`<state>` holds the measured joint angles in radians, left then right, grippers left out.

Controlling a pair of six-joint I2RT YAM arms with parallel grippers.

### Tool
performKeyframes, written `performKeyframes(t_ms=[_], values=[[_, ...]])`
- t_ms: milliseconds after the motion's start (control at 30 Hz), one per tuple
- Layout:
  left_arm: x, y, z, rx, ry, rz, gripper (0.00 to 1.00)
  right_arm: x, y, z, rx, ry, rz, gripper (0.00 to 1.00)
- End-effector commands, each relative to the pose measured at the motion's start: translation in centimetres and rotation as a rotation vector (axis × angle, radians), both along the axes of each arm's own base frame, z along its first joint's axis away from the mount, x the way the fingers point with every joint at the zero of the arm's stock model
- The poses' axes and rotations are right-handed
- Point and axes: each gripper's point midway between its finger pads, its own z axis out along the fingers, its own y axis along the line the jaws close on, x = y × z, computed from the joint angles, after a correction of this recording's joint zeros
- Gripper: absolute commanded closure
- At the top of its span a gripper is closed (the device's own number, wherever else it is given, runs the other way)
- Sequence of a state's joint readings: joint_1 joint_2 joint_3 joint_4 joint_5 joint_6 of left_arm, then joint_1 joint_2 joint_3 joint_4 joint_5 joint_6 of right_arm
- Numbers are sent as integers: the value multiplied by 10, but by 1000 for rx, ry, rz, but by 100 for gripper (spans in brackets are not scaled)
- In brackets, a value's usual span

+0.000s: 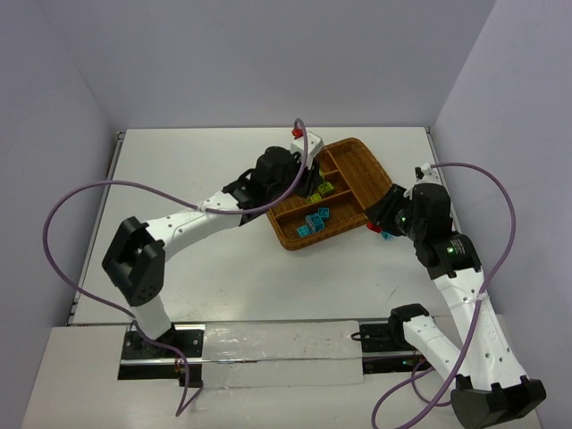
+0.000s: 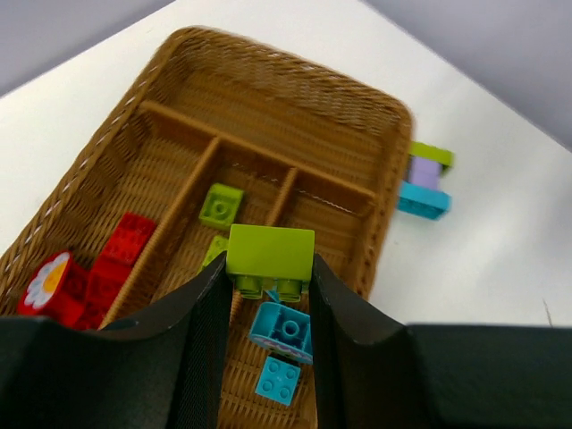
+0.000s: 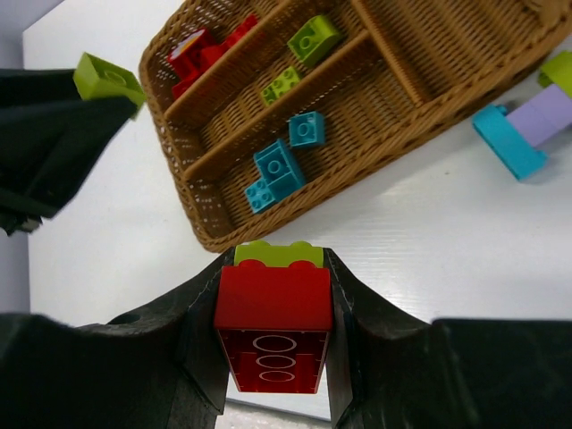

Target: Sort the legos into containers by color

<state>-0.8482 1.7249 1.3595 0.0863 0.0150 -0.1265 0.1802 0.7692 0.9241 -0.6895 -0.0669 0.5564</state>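
I can read no words, numbers or brand names in any view. The only printed marks are three white oval outlines on the red brick, bottom centre of the right wrist view, and a white daisy with a yellow centre on a red piece, lower left of the left wrist view.

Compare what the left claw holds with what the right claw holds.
The left claw grips a lone yellow-green plastic brick; the right claw grips a red plastic brick with an attached yellow-green brick. The left load hangs over the brown wicker tray, the right load over the white table beside it. Both claws are shut on studded bricks.
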Motion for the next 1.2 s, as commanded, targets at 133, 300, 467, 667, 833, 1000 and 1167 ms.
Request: performKeyframes(t_ms=[133, 300, 467, 667, 833, 1000, 1167], values=[[37, 5, -42, 83, 204, 286, 100, 4, -8, 4, -20, -18, -43, 100], [46, 9, -66, 121, 252, 366, 100, 3, -8, 1, -20, -12, -37, 100], [52, 14, -87, 161, 284, 425, 82, 3, -7, -2, -17, -6, -34, 100], [58, 18, -100, 171, 311, 447, 45, 2, -5, -4, -16, -1, -24, 100], [62, 18, -100, 171, 314, 451, 24, 2, -4, -6, -15, 1, -18, 100], [57, 20, -78, 139, 300, 434, 17, 2, -4, -8, -13, 6, -14, 100], [25, 21, -39, 16, 292, 278, 21, 2, 4, -12, 5, 16, 23, 100]])
